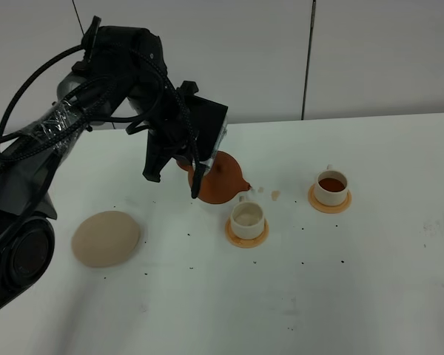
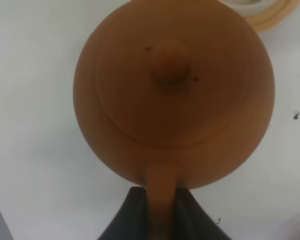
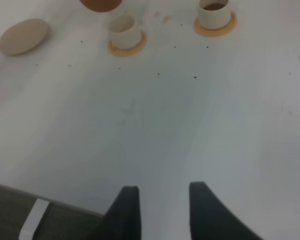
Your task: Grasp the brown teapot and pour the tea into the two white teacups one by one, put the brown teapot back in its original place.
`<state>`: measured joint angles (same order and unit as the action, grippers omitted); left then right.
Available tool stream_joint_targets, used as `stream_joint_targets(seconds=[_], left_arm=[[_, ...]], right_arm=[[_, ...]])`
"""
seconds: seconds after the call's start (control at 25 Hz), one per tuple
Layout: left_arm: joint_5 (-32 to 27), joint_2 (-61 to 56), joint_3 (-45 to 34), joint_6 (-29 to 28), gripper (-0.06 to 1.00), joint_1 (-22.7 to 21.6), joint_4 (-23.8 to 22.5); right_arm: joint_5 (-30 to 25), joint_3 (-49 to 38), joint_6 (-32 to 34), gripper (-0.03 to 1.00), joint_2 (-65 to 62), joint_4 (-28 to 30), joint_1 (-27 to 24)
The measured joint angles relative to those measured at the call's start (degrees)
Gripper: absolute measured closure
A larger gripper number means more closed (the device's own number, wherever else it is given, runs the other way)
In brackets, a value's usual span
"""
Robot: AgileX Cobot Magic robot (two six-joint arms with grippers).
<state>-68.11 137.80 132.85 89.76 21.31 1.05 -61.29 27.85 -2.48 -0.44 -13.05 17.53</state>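
Observation:
My left gripper (image 1: 194,171) is shut on the loop handle of the brown teapot (image 1: 220,181), holding it above the table and tilted. Its spout points at the nearer white teacup (image 1: 247,217) on an orange coaster (image 1: 246,239). In the left wrist view the fingers (image 2: 135,210) clamp the handle below the teapot (image 2: 172,95). The farther teacup (image 1: 331,186) holds brown tea. The beige saucer (image 1: 106,237) lies bare at the left. My right gripper (image 3: 164,200) is open and empty above the table's front, out of the exterior view.
Small tea stains (image 1: 275,194) lie between the cups, and dark specks dot the white table. The table's front edge (image 3: 40,210) runs under the right gripper. In the right wrist view, saucer (image 3: 23,36) and both cups (image 3: 125,31) (image 3: 213,12) are far off.

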Motion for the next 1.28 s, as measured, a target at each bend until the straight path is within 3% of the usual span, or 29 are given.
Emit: stream_joint_targets(seconds=[0.76, 1.28], left_arm=[[0.0, -1.2, 0.0, 0.1, 0.77, 1.9, -4.6], [0.0, -1.8, 0.0, 4.8, 0.77, 1.9, -4.9]], right_arm=[[0.0, 0.0, 0.0, 0.73, 0.0, -0.1, 0.0], [0.0, 0.0, 0.0, 0.73, 0.0, -0.1, 0.0]])
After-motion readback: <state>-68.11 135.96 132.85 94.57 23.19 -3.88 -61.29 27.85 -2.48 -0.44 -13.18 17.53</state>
